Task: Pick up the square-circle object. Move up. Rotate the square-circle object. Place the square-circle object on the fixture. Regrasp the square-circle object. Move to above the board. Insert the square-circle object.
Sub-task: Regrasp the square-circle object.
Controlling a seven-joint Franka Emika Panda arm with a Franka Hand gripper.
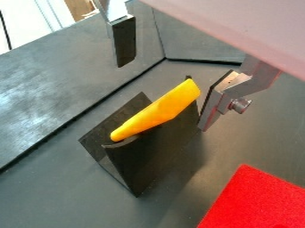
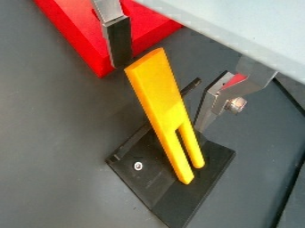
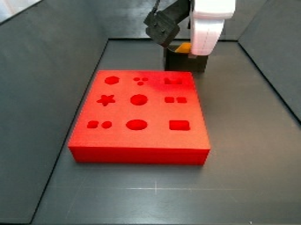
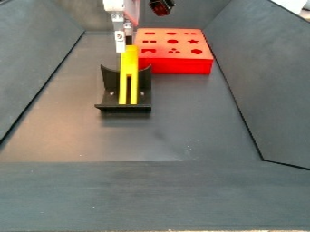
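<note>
A dark grey floor with sloped walls holds three things: the red board, the fixture and the yellow bar, the square-circle object.

The board lies flat. In a side view its top face shows rows of cut-out holes: a star, circles and squares. Every hole that can be seen has nothing in it.

The fixture, a dark bracket on a base plate, stands just beside the board. The bar rests on it, leaning at a tilt. In a wrist view the bar's lower end splits into two prongs that sit down on the base plate, while its flat upper end rises toward the gripper. In another wrist view the bar lies across the notched top of the fixture.

The gripper hangs above the bar's upper end, near the board's near corner. Its fingers stand wide apart. One silver finger with a dark pad is just beside the bar's top edge; the other finger stands well off to the bar's side. Whether the nearer pad touches the bar cannot be told. Nothing is clamped between them.
</note>
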